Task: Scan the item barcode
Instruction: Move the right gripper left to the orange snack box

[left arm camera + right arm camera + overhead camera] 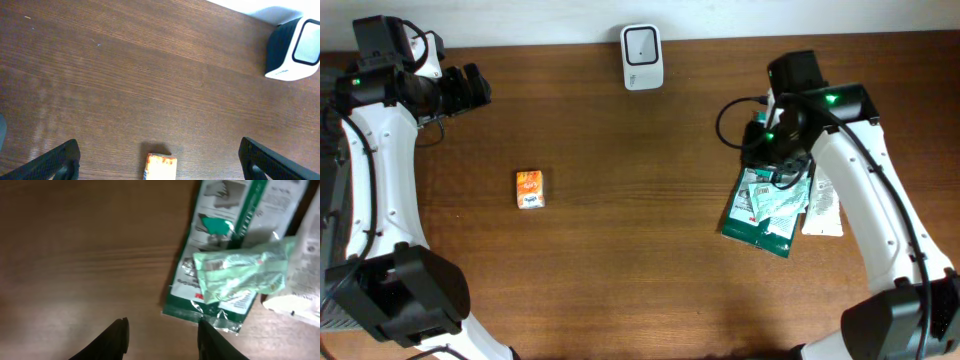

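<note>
Altogether three packets [778, 206] (overlapping), one box [530, 189]

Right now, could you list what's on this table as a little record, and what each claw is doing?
scanner: white, at the back, centre
orange box: lying alone, left of centre
packets: overlapping pile on the right; dark green, light green, white
left gripper: open, empty, back-left, away from the box
right gripper: open, empty, hovering at the pile's edge
</note>
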Robot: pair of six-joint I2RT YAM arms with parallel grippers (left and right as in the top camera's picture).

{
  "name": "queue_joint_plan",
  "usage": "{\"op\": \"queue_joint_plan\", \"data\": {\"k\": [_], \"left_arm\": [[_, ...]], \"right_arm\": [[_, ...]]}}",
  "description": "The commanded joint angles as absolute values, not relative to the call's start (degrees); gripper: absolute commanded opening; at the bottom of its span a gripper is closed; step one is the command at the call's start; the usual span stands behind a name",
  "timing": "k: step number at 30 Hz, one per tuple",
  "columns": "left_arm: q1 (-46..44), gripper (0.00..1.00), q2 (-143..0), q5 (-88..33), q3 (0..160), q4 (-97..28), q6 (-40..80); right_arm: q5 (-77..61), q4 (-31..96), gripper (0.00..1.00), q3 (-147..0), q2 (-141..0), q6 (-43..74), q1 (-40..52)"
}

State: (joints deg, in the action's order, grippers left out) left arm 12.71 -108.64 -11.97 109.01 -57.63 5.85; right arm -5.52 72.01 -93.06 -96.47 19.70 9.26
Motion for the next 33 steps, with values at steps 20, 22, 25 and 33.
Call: {"op": "queue_joint_plan", "data": {"k": [20,22,25,33], "left_arm": [[12.8,0.99,-109.1,-12.2,108.8,-57.6,6.2],[12.8,0.99,-109.1,-12.2,108.8,-57.6,6.2],[12.8,0.99,-109.1,-12.2,108.8,-57.6,6.2],[12.8,0.99,-109.1,-12.2,108.8,-57.6,6.2]], "right_arm": [[-25.6,36.8,0.41,-94.8,-108.7,27.6,31.3],[-29.6,28.4,0.41,-94.9,-112.6,31.0,33.2],[-31.9,21.9,0.41,-98.4,-121.3,34.8,36.5],[-24.1,23.1,0.42,-112.2,-136.4,31.4,42.2]]}}
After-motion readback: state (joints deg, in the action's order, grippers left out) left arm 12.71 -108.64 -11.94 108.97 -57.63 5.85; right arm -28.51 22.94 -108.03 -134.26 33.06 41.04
